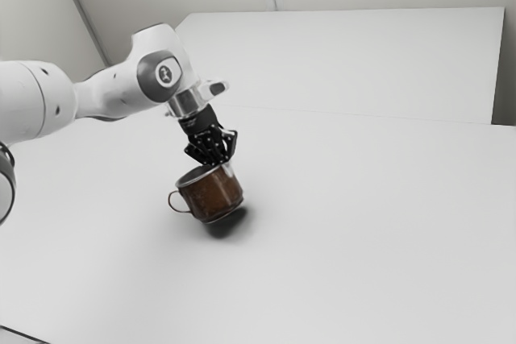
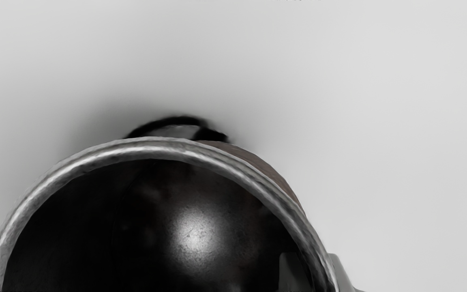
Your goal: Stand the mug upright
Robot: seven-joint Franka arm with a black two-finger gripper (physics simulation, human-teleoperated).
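Note:
My gripper (image 1: 219, 163) points down at the rim of the brown mug (image 1: 213, 194) in the exterior view. The mug's mouth faces up and is tilted; its handle points to the exterior view's left, and a dark shadow lies below its base. In the wrist view the mug (image 2: 160, 227) shows its dark inside and metal rim, with the handle beyond the rim. One finger of my gripper (image 2: 318, 271) is inside the mug and the other outside, shut on the wall between them.
The white table (image 1: 355, 239) spreads around the mug. A pale raised panel (image 1: 347, 62) stands behind it in the exterior view, and a thin dark edge crosses the lower left corner.

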